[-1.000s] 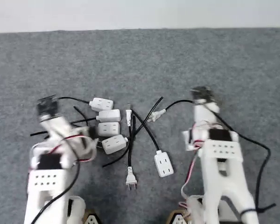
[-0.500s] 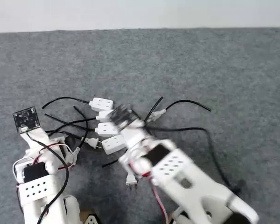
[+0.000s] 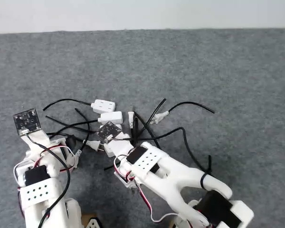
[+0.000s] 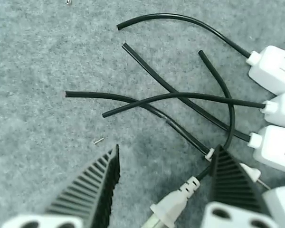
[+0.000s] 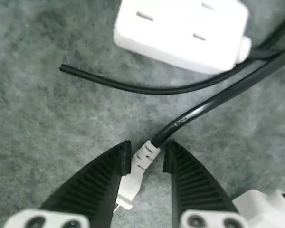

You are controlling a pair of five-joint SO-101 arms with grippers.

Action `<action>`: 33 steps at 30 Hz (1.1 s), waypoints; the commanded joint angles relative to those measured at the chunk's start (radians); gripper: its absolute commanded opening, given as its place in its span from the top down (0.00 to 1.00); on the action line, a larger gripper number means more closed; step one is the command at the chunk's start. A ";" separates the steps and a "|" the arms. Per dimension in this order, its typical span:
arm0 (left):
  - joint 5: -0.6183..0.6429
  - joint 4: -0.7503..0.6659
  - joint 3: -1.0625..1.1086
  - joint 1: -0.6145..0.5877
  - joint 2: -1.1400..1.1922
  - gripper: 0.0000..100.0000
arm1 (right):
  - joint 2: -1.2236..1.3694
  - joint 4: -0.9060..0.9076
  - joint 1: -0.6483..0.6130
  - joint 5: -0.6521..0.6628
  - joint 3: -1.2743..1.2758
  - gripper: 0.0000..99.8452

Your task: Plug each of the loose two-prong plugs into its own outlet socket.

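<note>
Several white outlet sockets (image 3: 103,105) lie in a column at the table's centre, with black cords fanning out. In the left wrist view my left gripper (image 4: 168,148) is open low over the carpet, and a white two-prong plug (image 4: 173,206) lies between its fingers (image 4: 104,185), beside the sockets (image 4: 275,69). My right gripper (image 5: 146,152) is open by a narrow gap, its fingers (image 5: 102,185) straddling another white plug (image 5: 138,161) that lies on the carpet below a socket (image 5: 180,31). The right arm (image 3: 147,164) covers that plug in the high view.
Two more loose plugs (image 3: 131,118) (image 3: 160,116) lie right of the sockets among crossing black cords (image 3: 147,135). The right arm's own black cable (image 3: 192,152) trails across the carpet. Bare grey carpet (image 3: 237,71) stretches to the far side and right.
The right arm has swung from the right side across to the centre and come down over a plug. The left arm pulled back to the left, then held still.
</note>
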 commanded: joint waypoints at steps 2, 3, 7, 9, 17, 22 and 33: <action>-0.014 -0.026 -0.007 -0.003 -0.014 0.71 | 0.039 0.025 -0.025 -0.012 -0.077 0.89; -0.014 -0.026 -0.007 -0.003 -0.014 0.71 | 0.058 0.027 -0.024 -0.012 -0.087 0.89; -0.014 -0.026 -0.007 -0.003 -0.014 0.71 | 0.134 0.071 -0.005 -0.012 -0.155 0.96; -0.014 -0.026 -0.007 -0.003 -0.014 0.71 | 0.162 0.101 0.015 -0.009 -0.181 0.99; -0.015 -0.020 0.024 0.103 -0.014 0.71 | -0.007 0.202 0.110 0.058 -0.175 0.99; -0.008 0.049 0.016 0.235 -0.021 0.71 | -0.314 0.334 0.289 0.144 -0.150 0.99; 0.347 0.026 -0.145 0.907 0.018 0.71 | -0.751 0.334 0.871 0.230 0.074 0.99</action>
